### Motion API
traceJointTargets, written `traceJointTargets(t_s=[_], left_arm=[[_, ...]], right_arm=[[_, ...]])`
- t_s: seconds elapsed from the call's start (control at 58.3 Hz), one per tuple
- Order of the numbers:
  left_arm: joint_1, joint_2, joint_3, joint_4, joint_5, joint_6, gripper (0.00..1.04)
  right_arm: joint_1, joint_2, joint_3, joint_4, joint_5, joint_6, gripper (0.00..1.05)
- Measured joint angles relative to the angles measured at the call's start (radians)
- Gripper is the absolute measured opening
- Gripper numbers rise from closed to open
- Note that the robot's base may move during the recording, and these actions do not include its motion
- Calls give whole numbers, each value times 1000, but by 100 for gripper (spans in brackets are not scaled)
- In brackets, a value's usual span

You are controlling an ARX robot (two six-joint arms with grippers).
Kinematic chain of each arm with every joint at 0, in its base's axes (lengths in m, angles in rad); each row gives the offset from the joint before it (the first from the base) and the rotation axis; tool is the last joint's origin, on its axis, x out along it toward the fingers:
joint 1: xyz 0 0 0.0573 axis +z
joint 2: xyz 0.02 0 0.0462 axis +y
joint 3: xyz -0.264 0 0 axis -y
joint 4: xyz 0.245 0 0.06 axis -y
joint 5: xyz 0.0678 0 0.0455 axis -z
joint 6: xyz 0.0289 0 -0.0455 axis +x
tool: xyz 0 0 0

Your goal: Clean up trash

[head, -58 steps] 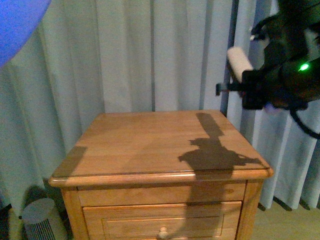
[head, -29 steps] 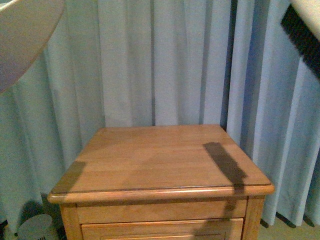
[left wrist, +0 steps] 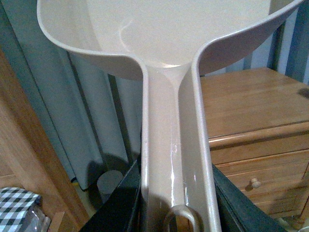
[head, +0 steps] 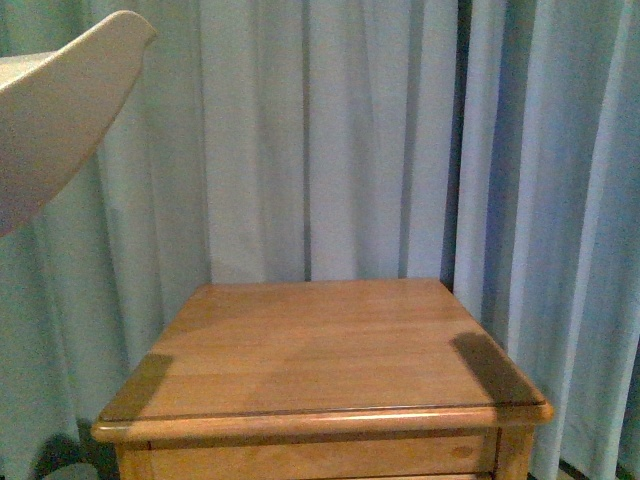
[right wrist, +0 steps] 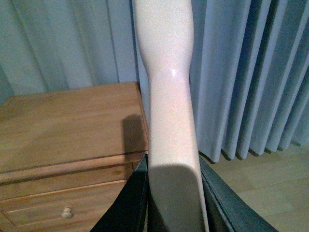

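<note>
Left gripper: dark jaws closed either side of the grooved handle of a cream dustpan. Firm hold, scoop pointing away from the wrist. No rubbish in the part of the scoop I can see.

Right gripper: jaws clamped on a cream handle that runs up out of that view. The working end is not visible; probably the brush that goes with the pan.

From the front, neither gripper shows. Only the pan's edge pokes in at ten o'clock, held high and well clear of the wooden worktop. Two dark shadows lie on the wood, one at four o'clock and one at eight. Pale curtains hang behind, from nine round to three.

The trash: no crumpled wad in any of the three views, neither on the visible worktop nor on the strip of floor beside the cabinet. I cannot tell where it is.

Step, as I judge it: both tools are in hand and raised, sweeping not begun.

Next move calls for:
- finding the wad first
- lowering the pan so its lip sits flat beside it
- bringing the other tool in behind to push it in, without knocking it over the worktop's edge
</note>
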Motion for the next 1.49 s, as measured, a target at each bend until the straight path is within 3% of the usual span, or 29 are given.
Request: traceJointTargets(t_s=[0.6,1.492], left_arm=[[-3,0,-1,0,13,0,28],[-3,-4,-5,-1,-2,-3,27]], right_arm=[[6,-16,-31,-4,59,14,21],[7,-13,-32,-5,51,17,21]])
